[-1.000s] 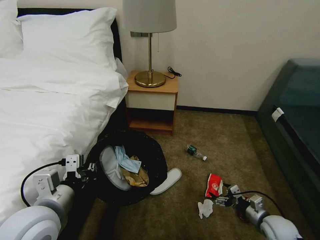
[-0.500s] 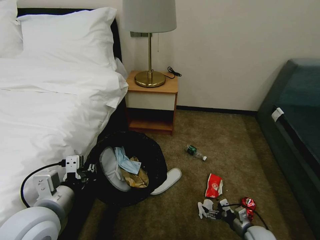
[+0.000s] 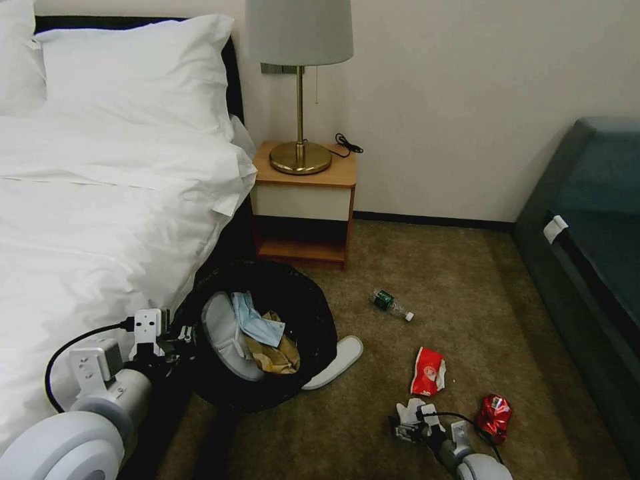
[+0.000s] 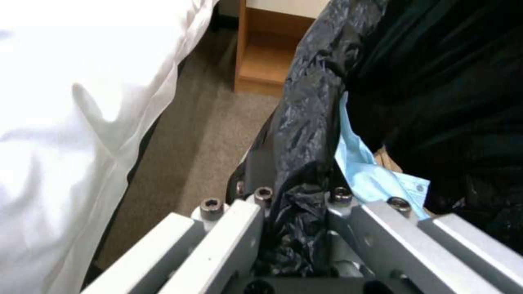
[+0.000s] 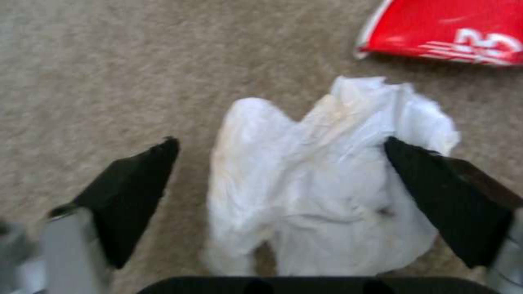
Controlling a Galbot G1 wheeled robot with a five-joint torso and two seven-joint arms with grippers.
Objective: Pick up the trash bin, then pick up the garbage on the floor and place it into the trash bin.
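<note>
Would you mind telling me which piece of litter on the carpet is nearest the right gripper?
The crumpled white tissue: it lies between the open jaws of the right gripper, while the red wrapper, crushed red can and green bottle lie farther off.

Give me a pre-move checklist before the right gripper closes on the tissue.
1. Right gripper open: ok.
2. Tissue between its fingers: ok, one finger already overlaps its edge.
3. Red wrapper outside the grip: ok, lies apart.
4. Fingers down at the carpet: cannot tell.
5. Left gripper clamped on the trash bin rim: ok.
6. Room in the bin: ok, the contents lie below its rim.
</note>
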